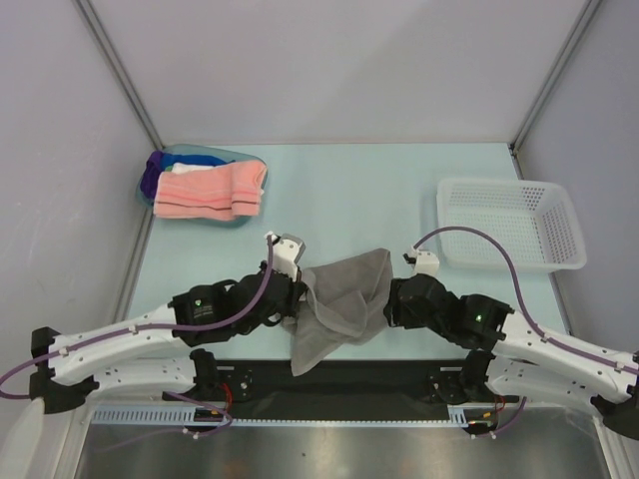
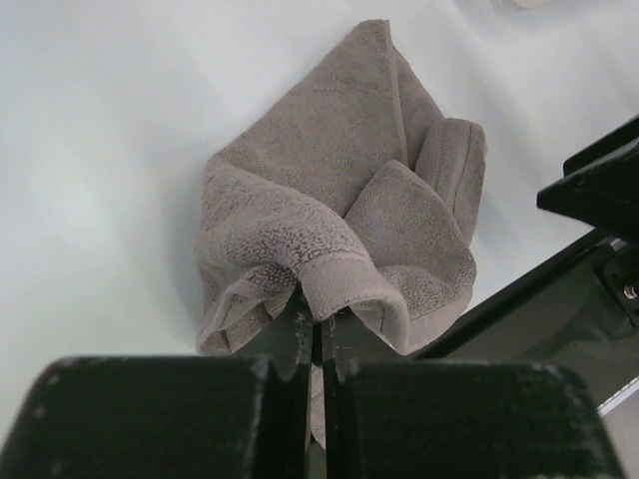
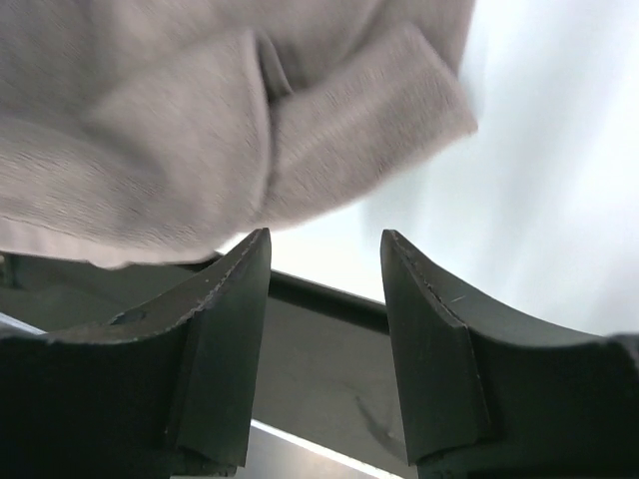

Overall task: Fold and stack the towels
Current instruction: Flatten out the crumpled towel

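Two arms are meeting over the table's near edge, with a crumpled grey towel (image 1: 344, 299) hanging between them. The left gripper (image 2: 318, 334) is pinching the towel's hemmed edge, its jaws pressed tight together on the cloth. The right gripper (image 3: 324, 269) is hovering just beside the towel, jaws spread apart and gripping nothing, while the cloth is bunching above one finger. The towel's lower end is trailing over the dark strip (image 1: 399, 379) in front. Farther back on the pale table (image 1: 349, 190), at the left, a translucent blue tub (image 1: 232, 156) is holding folded salmon pink towels (image 1: 210, 192), with a purple towel (image 1: 150, 178) and a blue towel (image 1: 195, 160) tucked behind. A white mesh basket (image 1: 509, 225) is sitting at the right.
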